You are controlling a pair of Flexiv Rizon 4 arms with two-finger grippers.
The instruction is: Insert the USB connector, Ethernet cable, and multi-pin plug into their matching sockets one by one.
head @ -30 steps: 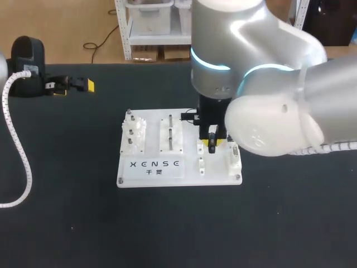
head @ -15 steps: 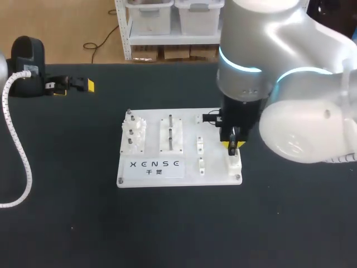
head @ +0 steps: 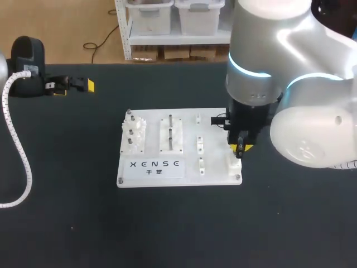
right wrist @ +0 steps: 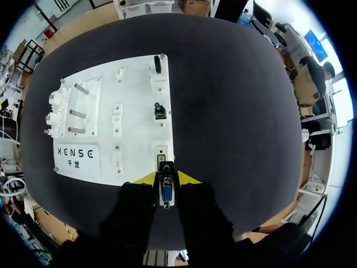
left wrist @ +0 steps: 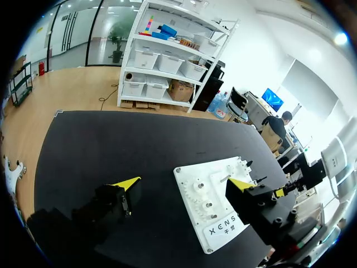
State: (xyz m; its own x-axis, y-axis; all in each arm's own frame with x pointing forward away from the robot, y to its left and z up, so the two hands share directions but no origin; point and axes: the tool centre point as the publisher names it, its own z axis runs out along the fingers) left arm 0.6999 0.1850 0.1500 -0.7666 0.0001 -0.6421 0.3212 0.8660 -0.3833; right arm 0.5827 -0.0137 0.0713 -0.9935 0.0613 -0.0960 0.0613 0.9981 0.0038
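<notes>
Two arms work over the black surface point(head: 67, 223). The right tool point(right wrist: 166, 178) pinches the multi-pin plug point(right wrist: 166, 192) between its yellow tips, above the right near corner of the white board point(head: 150, 167). The matching socket point(right wrist: 162, 152) is directly ahead of the plug; contact unclear. The left tool point(left wrist: 184, 182) is spread wide, holds nothing, and sits well apart at the surface's far left.
</notes>
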